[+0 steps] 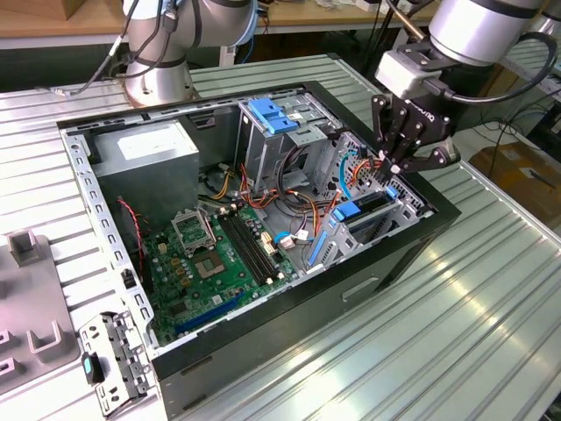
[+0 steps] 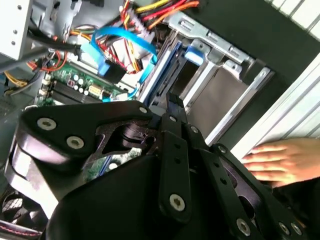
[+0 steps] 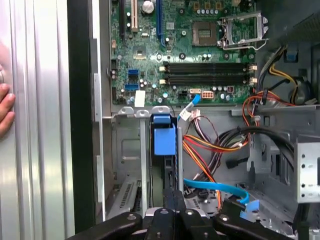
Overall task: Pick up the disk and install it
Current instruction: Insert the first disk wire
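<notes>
**Disk on edge in the drive bay, gripper right above**

Ribbed aluminium workbench (image 1: 491,289), cluttered workshop benches behind. Flat on it, lid off: a black steel computer case (image 1: 386,267). Reaching in from the exterior view's right, a silver-grey jointed robot arm (image 1: 482,31).

Inside the case, toward the exterior view's left, a green motherboard (image 1: 219,259) and a grey boxy power supply (image 1: 145,153). Midway along, a tall silver metal cage (image 1: 263,145) topped by a blue plastic latch (image 1: 273,116).

In the silver drive bay at the case's corner on the exterior view's right, standing on edge in its slot: the disk (image 1: 361,210), a flat grey metal drive in a bright blue plastic carrier frame.

Directly over that bay, the black multi-link gripper (image 1: 392,168), fingers (image 3: 167,197) drawn together, tips at the disk's upper edge; contact not clear.

Resting on the bench just outside the case wall, a person's hand (image 2: 282,160). Looping through the bundle of red, yellow and orange wires beside the bay, a flat light-blue data cable (image 3: 215,187).
</notes>
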{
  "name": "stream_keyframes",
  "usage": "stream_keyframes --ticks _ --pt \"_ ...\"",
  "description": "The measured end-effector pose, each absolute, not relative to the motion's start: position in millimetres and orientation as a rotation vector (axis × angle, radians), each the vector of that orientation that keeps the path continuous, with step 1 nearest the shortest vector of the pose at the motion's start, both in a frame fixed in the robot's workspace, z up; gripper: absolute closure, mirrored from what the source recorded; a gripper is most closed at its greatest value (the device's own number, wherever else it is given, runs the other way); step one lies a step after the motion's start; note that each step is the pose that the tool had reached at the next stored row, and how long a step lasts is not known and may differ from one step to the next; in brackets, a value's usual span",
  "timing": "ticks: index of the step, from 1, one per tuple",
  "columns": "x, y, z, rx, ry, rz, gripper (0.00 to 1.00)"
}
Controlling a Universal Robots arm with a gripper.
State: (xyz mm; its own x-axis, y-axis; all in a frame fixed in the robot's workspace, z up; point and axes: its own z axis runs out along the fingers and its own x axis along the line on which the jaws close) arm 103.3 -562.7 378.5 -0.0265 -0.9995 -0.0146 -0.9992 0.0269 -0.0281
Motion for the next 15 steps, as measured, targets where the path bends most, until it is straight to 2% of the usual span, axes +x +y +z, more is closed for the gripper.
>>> stream_keyframes --ticks 15 --pt "134.0 -561.4 378.6 -2.377 2.009 -0.009 0.89"
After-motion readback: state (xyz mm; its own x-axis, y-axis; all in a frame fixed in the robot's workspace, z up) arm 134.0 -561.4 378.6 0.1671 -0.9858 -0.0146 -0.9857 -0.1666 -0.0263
